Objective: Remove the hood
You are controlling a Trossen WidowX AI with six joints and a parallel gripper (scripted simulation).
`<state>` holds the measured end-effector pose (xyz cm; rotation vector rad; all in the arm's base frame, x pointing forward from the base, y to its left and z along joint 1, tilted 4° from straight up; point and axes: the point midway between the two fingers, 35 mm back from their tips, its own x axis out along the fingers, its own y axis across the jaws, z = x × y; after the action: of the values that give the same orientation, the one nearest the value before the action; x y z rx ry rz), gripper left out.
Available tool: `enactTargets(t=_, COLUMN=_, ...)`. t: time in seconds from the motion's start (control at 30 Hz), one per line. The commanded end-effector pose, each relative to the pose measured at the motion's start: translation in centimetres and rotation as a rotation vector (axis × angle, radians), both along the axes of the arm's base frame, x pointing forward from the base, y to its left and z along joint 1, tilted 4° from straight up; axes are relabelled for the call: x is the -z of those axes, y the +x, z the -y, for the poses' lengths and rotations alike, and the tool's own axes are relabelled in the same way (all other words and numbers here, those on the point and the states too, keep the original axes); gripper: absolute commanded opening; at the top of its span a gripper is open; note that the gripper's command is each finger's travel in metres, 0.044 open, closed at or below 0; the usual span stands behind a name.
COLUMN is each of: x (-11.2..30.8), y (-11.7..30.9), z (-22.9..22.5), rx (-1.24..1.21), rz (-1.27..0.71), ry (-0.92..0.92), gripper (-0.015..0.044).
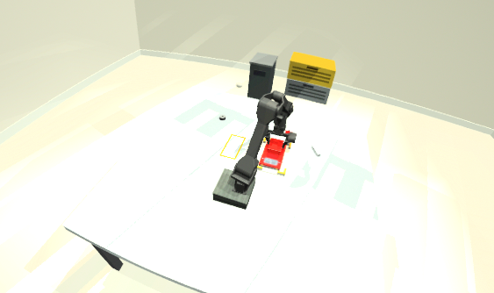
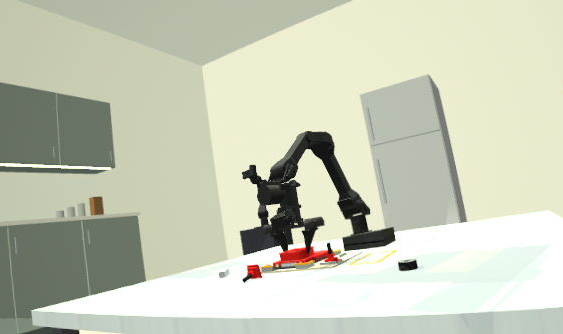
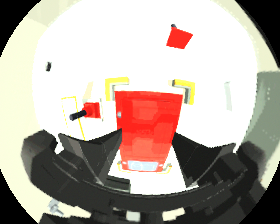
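Observation:
The red toy car (image 1: 267, 158) (image 3: 142, 156) lies between yellow corner pieces (image 1: 282, 172) (image 3: 117, 81). Its hood (image 1: 275, 145) (image 2: 296, 255) (image 3: 148, 117) is a raised red block on top of the body. My gripper (image 1: 276, 144) (image 2: 296, 250) (image 3: 148, 134) points down, with one finger against each side of the hood, and is shut on it. The hood still sits at the car's height; any gap beneath it cannot be made out. The marked area is a yellow outline (image 1: 225, 146) (image 2: 388, 256) (image 3: 68, 97) on the table, beside the car, with nothing inside.
A red piece with a black stem (image 2: 254, 271) (image 3: 179, 38) lies beyond the car; another (image 2: 330, 258) (image 3: 92, 110) stands between car and outline. A black disc (image 1: 222, 117) (image 2: 407, 265) lies past the outline. A grey bar (image 1: 316, 151) (image 2: 224, 273) lies on the car's other side.

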<state>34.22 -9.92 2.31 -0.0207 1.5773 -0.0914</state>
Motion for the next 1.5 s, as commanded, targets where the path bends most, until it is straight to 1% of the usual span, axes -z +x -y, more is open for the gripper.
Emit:
enactTargets(t=0.0, x=-0.2, y=0.0, z=0.0, rx=0.000, rz=0.000, ry=-0.001, gripper=0.0144)
enactTargets(t=0.17, x=-0.5, y=0.0, z=0.0, rx=0.000, rz=0.000, ry=-0.001, gripper=0.0012)
enactTargets(t=0.2, x=-0.6, y=0.0, z=0.0, rx=0.000, rz=0.000, ry=-0.001, gripper=0.0000)
enactTargets(t=1.27, x=-2.6, y=0.0, z=-0.2, rx=0.000, rz=-0.001, ry=0.000, gripper=0.0000)
enactTargets(t=1.47, x=-4.7, y=0.2, z=-0.3, rx=0.000, rz=-0.001, ry=0.000, gripper=0.0000)
